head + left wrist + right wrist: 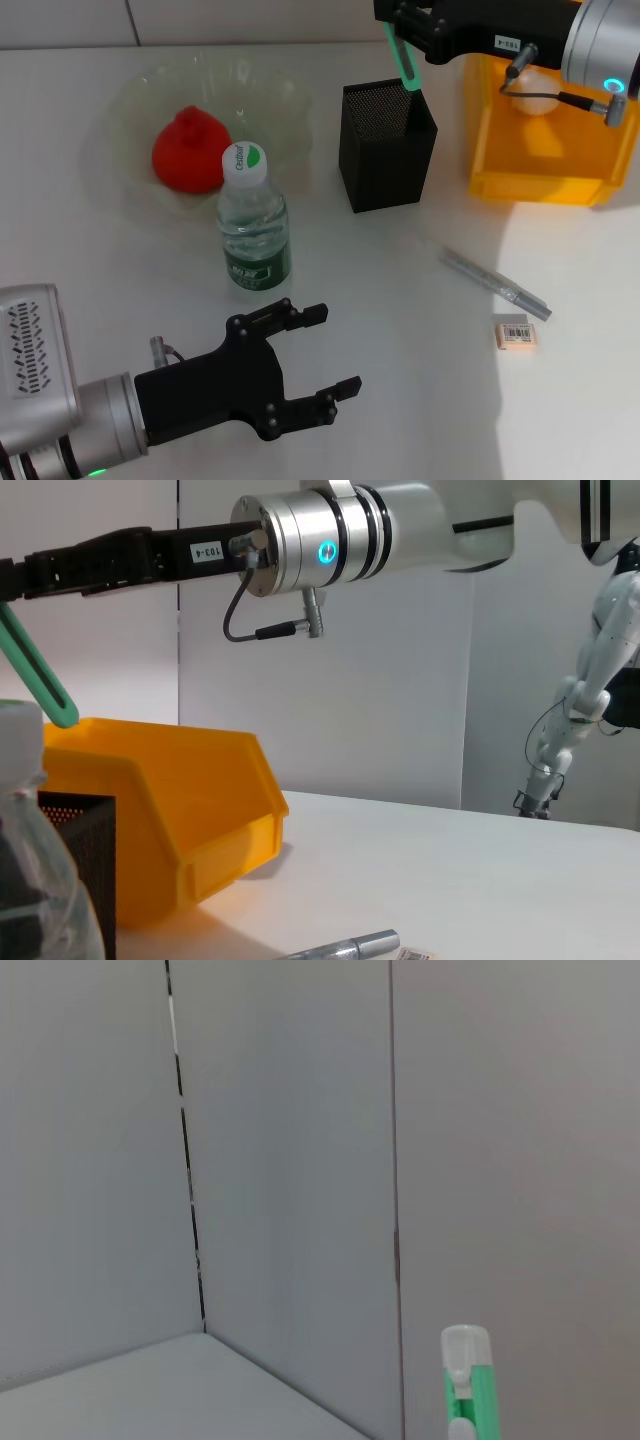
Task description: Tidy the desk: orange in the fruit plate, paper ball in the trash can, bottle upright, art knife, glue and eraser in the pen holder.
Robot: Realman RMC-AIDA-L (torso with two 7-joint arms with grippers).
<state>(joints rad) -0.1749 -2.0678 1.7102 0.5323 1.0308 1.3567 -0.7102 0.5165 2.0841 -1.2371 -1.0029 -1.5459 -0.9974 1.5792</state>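
Head view: my right gripper (408, 45) clamps the green plastic art knife (403, 58), nearly upright, tip above black mesh pen holder (386, 145).
Beside it: yellow plastic bin (540, 130).
Left gripper (325, 350): fingers apart, empty, near clear water bottle (253, 222).

The white table (400, 300) bears a plate (130, 110), bottle (254, 225), mesh holder (385, 145), yellow bin (540, 150), pen (495, 284) and eraser (516, 333).

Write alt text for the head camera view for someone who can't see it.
The right gripper holds a green art knife above a black mesh pen holder. The left gripper hangs open near an upright bottle.
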